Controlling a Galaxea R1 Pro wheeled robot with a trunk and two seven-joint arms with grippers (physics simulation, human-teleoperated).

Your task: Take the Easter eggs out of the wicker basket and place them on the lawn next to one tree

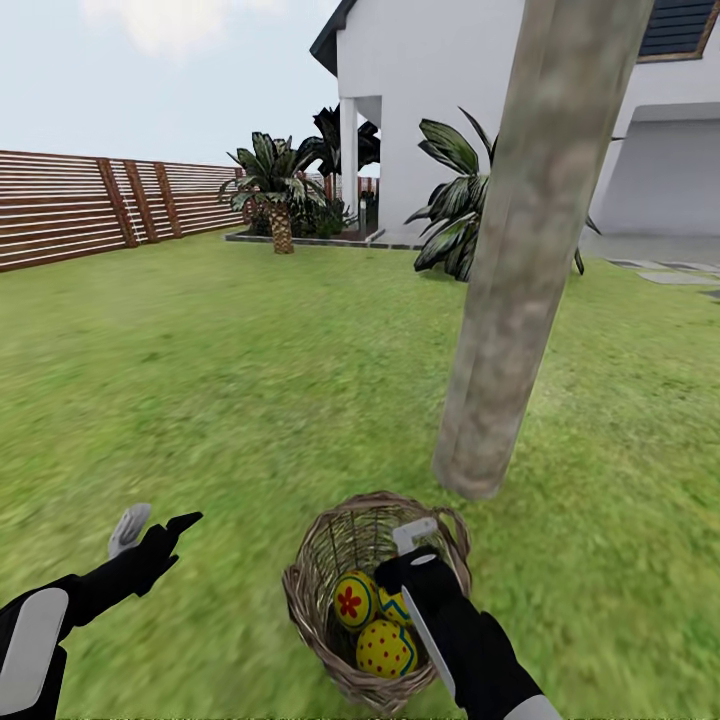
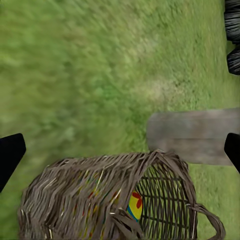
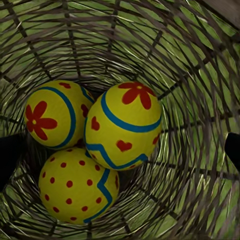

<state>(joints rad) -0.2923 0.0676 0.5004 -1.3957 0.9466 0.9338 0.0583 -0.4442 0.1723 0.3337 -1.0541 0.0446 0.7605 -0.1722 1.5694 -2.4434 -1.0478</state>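
Note:
The wicker basket (image 1: pixel 330 580) stands on the lawn (image 1: pixel 230 400) just in front of the tree (image 1: pixel 520 260). All three Easter eggs lie inside it: a flower egg (image 1: pixel 351 598), a dotted egg (image 1: pixel 384 648) and a zigzag egg (image 1: pixel 395 606). My right gripper (image 1: pixel 415 556) reaches down into the basket, open. In the right wrist view the eggs (image 3: pixel 122 125) sit close below, between its spread fingers (image 3: pixel 233 149). My left gripper (image 1: pixel 155 528) hovers open over the grass left of the basket. In the left wrist view it faces the basket (image 2: pixel 100 200) and the trunk (image 2: pixel 192 135).
A slatted wooden fence (image 1: pixel 90 205) bounds the lawn at the far left. Palm-like plants (image 1: pixel 272 185) and a white house (image 1: pixel 440 110) stand behind. Another broad-leaved plant (image 1: pixel 455 205) grows just behind the trunk. Open grass stretches left and right of the tree.

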